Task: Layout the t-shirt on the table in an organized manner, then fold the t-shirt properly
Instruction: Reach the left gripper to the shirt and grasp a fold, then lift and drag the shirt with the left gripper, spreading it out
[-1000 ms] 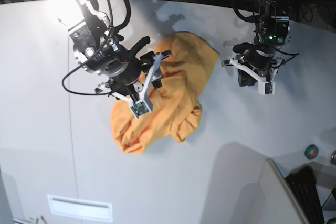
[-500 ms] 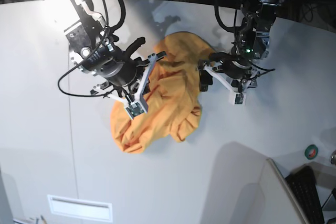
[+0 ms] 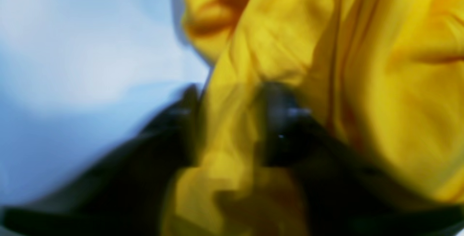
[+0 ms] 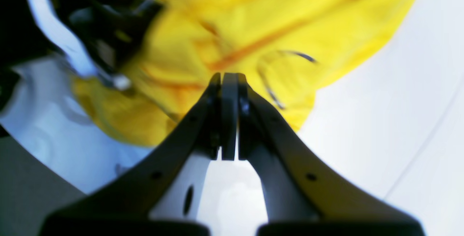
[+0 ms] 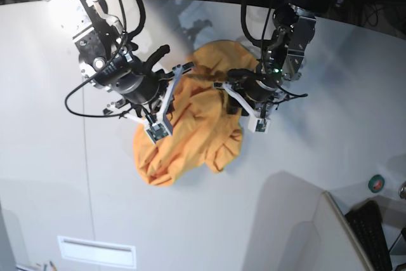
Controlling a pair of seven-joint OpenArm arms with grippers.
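While the shirt [image 5: 190,128] lies crumpled mid-frame on the bench [image 5: 304,176], the left pincer [image 3: 232,127] is closing on its fabric; the right pincer [image 4: 229,120] is clenched empty

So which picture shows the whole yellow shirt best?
The base view. It shows the whole t-shirt crumpled on the table. The left wrist view shows blurry folds between the left gripper's jaws. The right wrist view shows one part beyond the shut right gripper.

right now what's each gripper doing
left gripper: closing on the t-shirt, a fold between its jaws
right gripper: shut, holding nothing
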